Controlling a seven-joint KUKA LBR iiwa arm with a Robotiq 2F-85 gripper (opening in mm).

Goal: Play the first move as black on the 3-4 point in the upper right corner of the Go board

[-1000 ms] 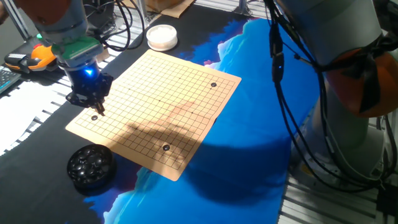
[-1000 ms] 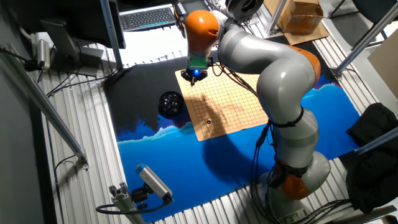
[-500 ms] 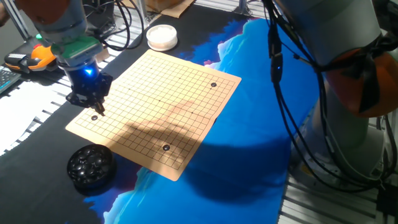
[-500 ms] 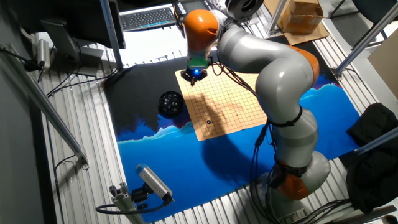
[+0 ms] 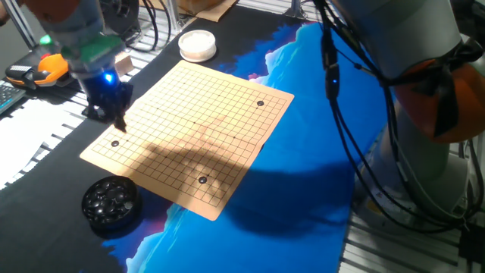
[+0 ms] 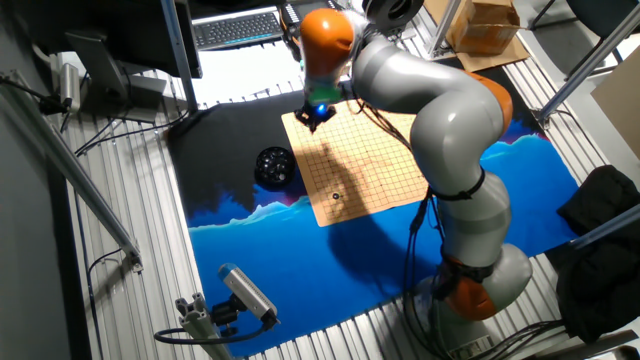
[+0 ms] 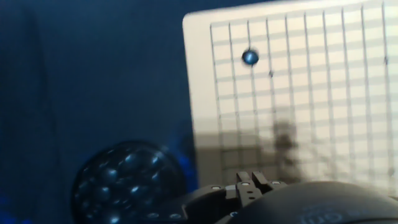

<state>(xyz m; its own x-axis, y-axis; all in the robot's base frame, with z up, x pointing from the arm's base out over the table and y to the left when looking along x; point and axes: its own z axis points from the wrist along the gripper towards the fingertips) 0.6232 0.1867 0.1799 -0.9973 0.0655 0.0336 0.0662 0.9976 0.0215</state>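
The wooden Go board (image 5: 198, 114) lies on the table. A black stone (image 5: 115, 143) lies on the board near its left corner, also in the hand view (image 7: 250, 57). My gripper (image 5: 118, 121) hangs high above the board, apart from it and holding nothing. Its fingers (image 7: 243, 181) show at the bottom of the hand view, close together with a narrow gap. In the other fixed view my gripper (image 6: 312, 117) is over the board's far left corner.
A black bowl of black stones (image 5: 111, 202) stands off the board's near-left edge, also in the hand view (image 7: 127, 180). A white bowl (image 5: 197, 45) stands behind the board. Two more black stones (image 5: 261, 103) (image 5: 202, 180) lie on the board.
My gripper has moved a little sideways above the board. The black stone near the left corner still lies free on the board.
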